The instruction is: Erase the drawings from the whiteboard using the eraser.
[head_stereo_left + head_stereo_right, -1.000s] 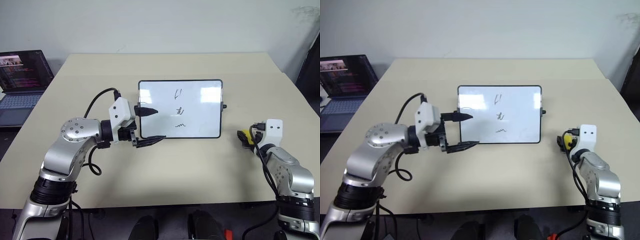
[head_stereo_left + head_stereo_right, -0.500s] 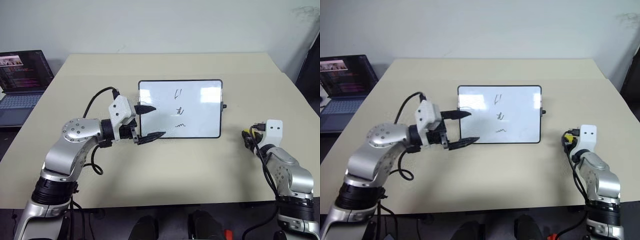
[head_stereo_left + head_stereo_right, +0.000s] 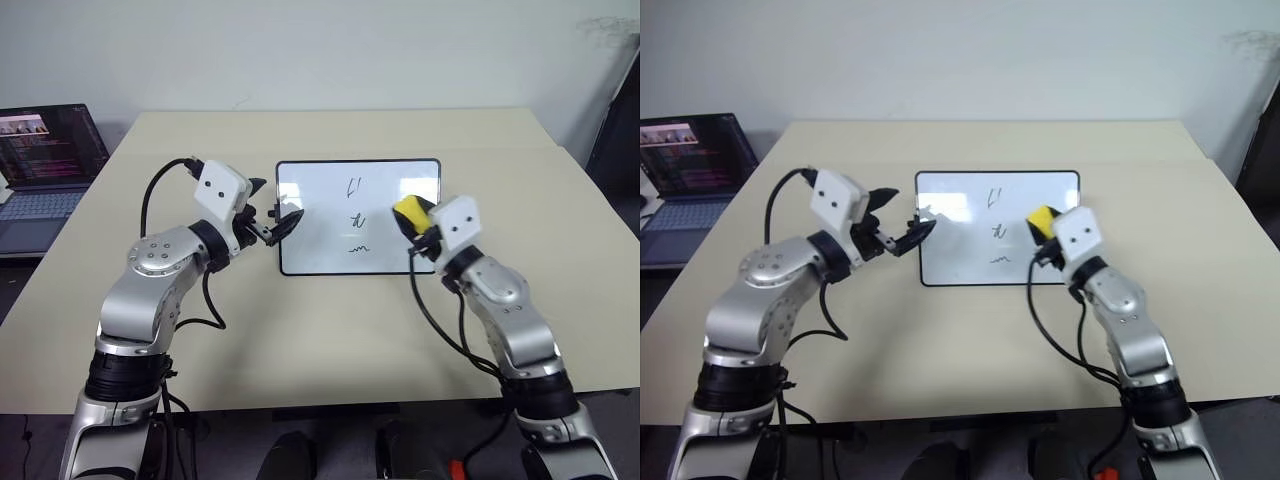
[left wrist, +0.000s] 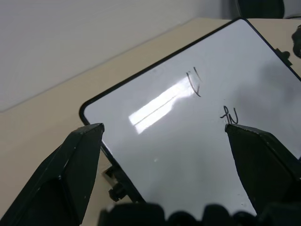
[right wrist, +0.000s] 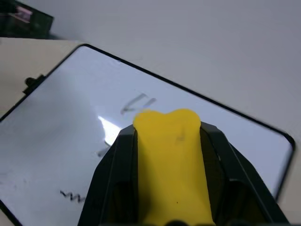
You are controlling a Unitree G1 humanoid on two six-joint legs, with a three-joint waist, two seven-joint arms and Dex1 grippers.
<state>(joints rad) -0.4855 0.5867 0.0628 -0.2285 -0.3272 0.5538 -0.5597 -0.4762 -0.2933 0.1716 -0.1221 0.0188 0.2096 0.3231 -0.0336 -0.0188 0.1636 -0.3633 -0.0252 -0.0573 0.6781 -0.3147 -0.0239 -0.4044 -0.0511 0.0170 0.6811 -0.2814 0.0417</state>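
Our right gripper (image 3: 412, 222) squeezes the eraser (image 3: 408, 212) tight, up over the right side of the whiteboard (image 3: 320, 215). Our left gripper (image 3: 272, 225) is spread wide at its left edge. We should press flat and rub every one of the drawings (image 3: 355, 219).

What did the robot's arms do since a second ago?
The right gripper lifted the eraser off the table and swung it inward over the whiteboard. The left gripper moved up to the board's left edge, open. The drawings are unchanged.
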